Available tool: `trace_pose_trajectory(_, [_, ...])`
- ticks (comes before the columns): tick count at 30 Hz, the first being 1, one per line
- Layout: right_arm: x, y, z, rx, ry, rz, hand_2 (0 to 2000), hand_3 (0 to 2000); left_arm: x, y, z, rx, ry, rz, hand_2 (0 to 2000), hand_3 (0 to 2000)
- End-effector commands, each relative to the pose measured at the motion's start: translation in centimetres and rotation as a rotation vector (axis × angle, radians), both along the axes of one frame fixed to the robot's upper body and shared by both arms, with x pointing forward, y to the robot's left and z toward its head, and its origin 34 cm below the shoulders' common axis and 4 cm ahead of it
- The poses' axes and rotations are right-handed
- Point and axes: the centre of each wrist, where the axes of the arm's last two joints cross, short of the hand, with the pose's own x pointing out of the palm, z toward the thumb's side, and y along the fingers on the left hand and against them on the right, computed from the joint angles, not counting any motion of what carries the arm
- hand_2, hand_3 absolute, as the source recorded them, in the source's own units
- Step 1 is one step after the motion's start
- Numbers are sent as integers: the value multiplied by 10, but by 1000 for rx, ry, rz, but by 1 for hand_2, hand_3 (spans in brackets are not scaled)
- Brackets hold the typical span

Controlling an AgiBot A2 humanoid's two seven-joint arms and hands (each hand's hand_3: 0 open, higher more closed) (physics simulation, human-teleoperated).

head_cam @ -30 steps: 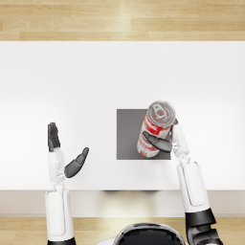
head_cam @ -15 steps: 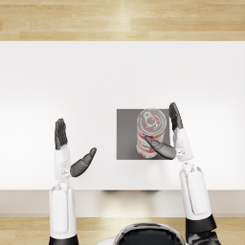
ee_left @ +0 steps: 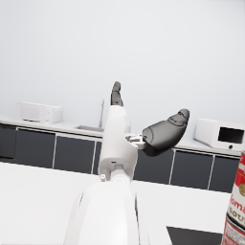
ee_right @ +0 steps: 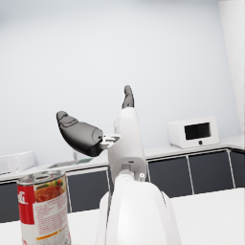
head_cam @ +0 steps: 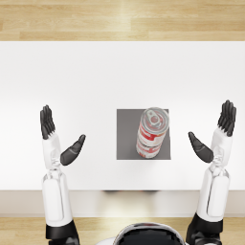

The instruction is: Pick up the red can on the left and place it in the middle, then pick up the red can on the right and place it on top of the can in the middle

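Now the two red cans [head_cam: 152, 133] stand one on top of the other on the grey mat [head_cam: 128, 139] in the middle of the white desk [head_cam: 95, 72], so the job looks just about done. The best thing to do at this step is to keep both hands well away — one bump could knock the top can off. If an arm has to move, it should go out and back, not across the stack.

The left hand [head_cam: 56, 139] is off to one side of the mat, fingers spread wide and holding nothing. The right hand [head_cam: 216, 135] is off to the other side, fingers wide too and holding nothing. Neither hand touches the cans.

The cans are red and white with shiny silver tops — the right wrist view shows a picture of a cooked dish on a label. From above, the stack seems to lean a little, so it may not be lined up quite straight.
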Motion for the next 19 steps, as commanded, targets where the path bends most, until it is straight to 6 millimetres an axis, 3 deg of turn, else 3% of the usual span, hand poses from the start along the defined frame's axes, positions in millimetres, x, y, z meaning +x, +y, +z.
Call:
trace_pose_trajectory(1, [5, -22, -13, 46, 42, -76, 0, 0, 4, 11, -7, -20, 31, 37, 0, 0])
trace_pose_trajectory(3, [5, -23, -23, 55, 63, -83, 0, 0, 2, 7, -7, -16, 29, 24, 0, 0])
trace_pose_trajectory(4, [3, -16, -16, 37, 31, -61, 0, 0, 3, 8, -10, -19, 38, 29, 0, 0])
trace_pose_trajectory(19, [4, -23, -28, 57, 62, -85, 0, 0, 3, 11, -15, -29, 58, 41, 0, 0])
